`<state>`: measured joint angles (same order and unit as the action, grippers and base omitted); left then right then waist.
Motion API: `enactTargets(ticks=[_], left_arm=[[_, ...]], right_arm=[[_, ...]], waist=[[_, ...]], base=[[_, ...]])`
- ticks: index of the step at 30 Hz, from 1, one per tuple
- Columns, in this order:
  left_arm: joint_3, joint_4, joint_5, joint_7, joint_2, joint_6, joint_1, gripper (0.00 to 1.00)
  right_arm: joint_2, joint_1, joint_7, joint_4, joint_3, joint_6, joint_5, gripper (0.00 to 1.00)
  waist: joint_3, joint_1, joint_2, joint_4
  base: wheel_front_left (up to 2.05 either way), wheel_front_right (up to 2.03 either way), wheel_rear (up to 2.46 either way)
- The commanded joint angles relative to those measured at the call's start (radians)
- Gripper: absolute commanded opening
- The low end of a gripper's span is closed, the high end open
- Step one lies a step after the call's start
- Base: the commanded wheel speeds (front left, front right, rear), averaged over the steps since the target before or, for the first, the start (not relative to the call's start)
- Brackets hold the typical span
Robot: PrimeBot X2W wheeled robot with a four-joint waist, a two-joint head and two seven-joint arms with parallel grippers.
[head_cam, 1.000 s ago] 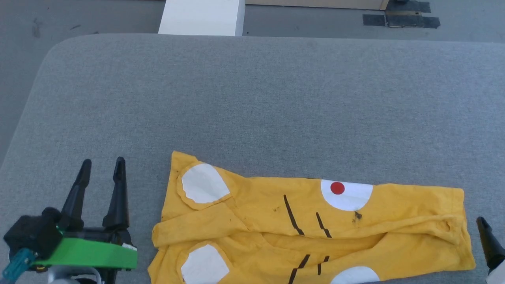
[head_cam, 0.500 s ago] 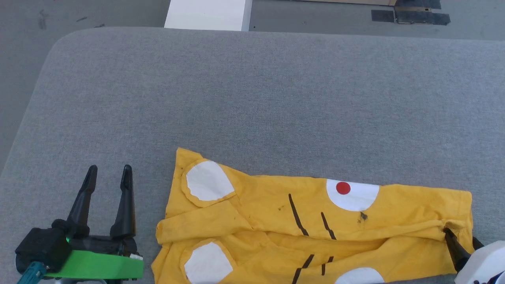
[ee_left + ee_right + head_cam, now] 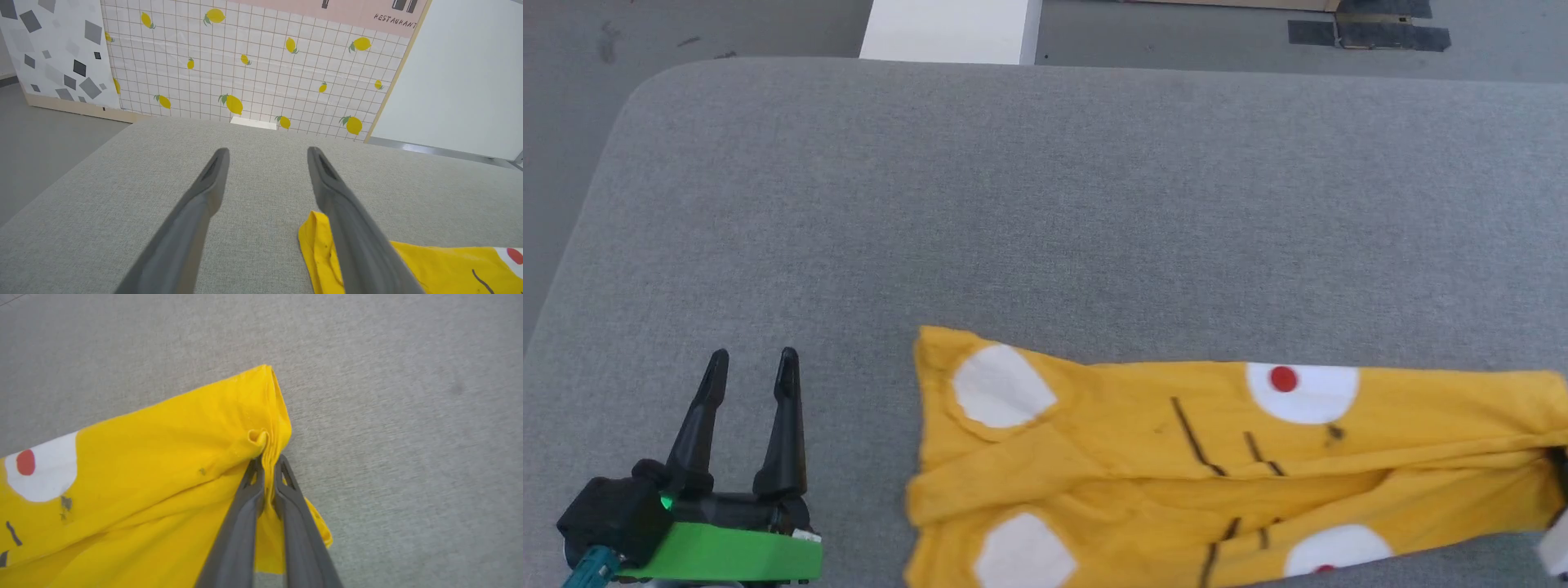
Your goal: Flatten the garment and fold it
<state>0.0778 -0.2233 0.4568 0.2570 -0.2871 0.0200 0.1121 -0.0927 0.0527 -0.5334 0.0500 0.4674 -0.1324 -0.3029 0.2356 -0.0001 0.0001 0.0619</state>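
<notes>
Right wrist view: right gripper (image 3: 267,463) pinches a bunched edge of the mustard-yellow cotton T-shirt with white patches (image 3: 163,457), which lies creased along the near side of the grey fabric-covered bench (image 3: 1013,204). Spread and empty, left gripper (image 3: 753,355) sits apart from its other end. Soft, light, limp cloth; judged best held at hem corners.

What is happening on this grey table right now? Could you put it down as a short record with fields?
Surface: grey fabric table
Garment: yellow T-shirt, lying crumpled and partly folded over, white patches and dark stripes showing
Right gripper: jaws shut on the T-shirt's edge
Left gripper: jaws open, holding nothing, beside the shirt
Neat fold: not yet done
</notes>
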Motion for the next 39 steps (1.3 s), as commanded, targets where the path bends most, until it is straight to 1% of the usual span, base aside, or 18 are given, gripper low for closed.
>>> enactTargets(ticks=[1,4,6,8,10,14,19,25,28,30,32,37,39], left_arm=[[-0.005,0.005,-0.01,0.005,0.007,0.01,0.014,1.0],[-0.006,0.01,-0.012,0.005,0.012,0.019,0.012,1.0],[-0.007,0.014,-0.013,0.005,0.014,0.023,0.012,1.0],[-0.009,0.018,-0.013,0.005,0.016,0.026,0.014,1.0],[-0.009,0.022,-0.012,0.005,0.019,0.028,0.015,1.0],[-0.002,0.034,-0.008,0.005,0.028,0.034,0.015,1.0],[0.003,0.044,-0.005,0.005,0.041,0.04,0.013,1.0],[0.01,0.056,-0.001,0.005,0.051,0.048,0.013,1.0],[0.017,0.064,-0.002,0.005,0.058,0.05,0.01,1.0],[0.024,0.073,0.0,0.005,0.065,0.053,0.008,1.0],[0.026,0.078,0.002,0.005,0.068,0.055,0.007,1.0],[0.032,0.087,0.005,0.005,0.076,0.058,0.006,1.0],[0.036,0.092,0.005,0.005,0.078,0.06,0.004,1.0]], right_arm=[[-0.02,-0.022,0.011,0.01,0.038,0.002,0.023,0.0],[-0.053,-0.03,0.019,0.02,0.109,0.002,0.079,0.0],[-0.059,-0.032,0.015,0.025,0.133,0.002,0.087,0.0],[-0.056,-0.031,0.005,0.038,0.127,0.002,0.075,0.0],[-0.043,-0.027,-0.013,0.062,0.095,0.002,0.05,0.0],[-0.014,-0.012,-0.07,0.131,-0.009,0.002,0.0,0.0],[0.002,0.021,-0.161,0.207,-0.192,0.002,-0.063,0.0],[0.012,0.016,-0.219,0.246,-0.392,0.002,-0.116,0.0],[0.012,-0.008,-0.234,0.247,-0.478,0.002,-0.138,0.0],[0.01,-0.049,-0.244,0.234,-0.596,0.002,-0.153,0.0],[0.011,-0.073,-0.249,0.218,-0.657,0.002,-0.163,0.0],[0.018,-0.131,-0.248,0.159,-0.768,0.002,-0.181,0.0],[0.021,-0.153,-0.235,0.125,-0.797,0.002,-0.177,0.0]], waist=[[-0.002,0.0001,-0.0001,-0.004],[-0.004,0.0001,-0.0001,-0.004],[-0.005,0.0001,-0.0001,-0.004],[-0.007,0.0001,-0.0001,-0.004],[-0.009,0.0001,-0.0001,-0.005],[-0.022,0.0001,-0.0001,-0.003],[-0.04,0.0001,-0.0001,0.011],[-0.051,0.0001,-0.0001,0.038],[-0.055,0.0001,-0.0001,0.056],[-0.06,0.0001,-0.0001,0.078],[-0.062,0.0001,-0.0001,0.089],[-0.066,0.0001,-0.0001,0.111],[-0.067,0.0001,-0.0001,0.12]], base=[[0.0,0.0,0.0],[0.0,0.0,0.0],[0.0,0.0,0.0],[0.0,0.0,0.0],[0.0,0.0,0.0],[0.0,0.0,0.0],[0.0,0.0,0.0],[0.0,0.0,0.0],[0.0,0.0,0.0],[0.0,0.0,0.0],[0.0,0.0,0.0],[0.0,0.0,0.0],[0.0,0.0,0.0]])
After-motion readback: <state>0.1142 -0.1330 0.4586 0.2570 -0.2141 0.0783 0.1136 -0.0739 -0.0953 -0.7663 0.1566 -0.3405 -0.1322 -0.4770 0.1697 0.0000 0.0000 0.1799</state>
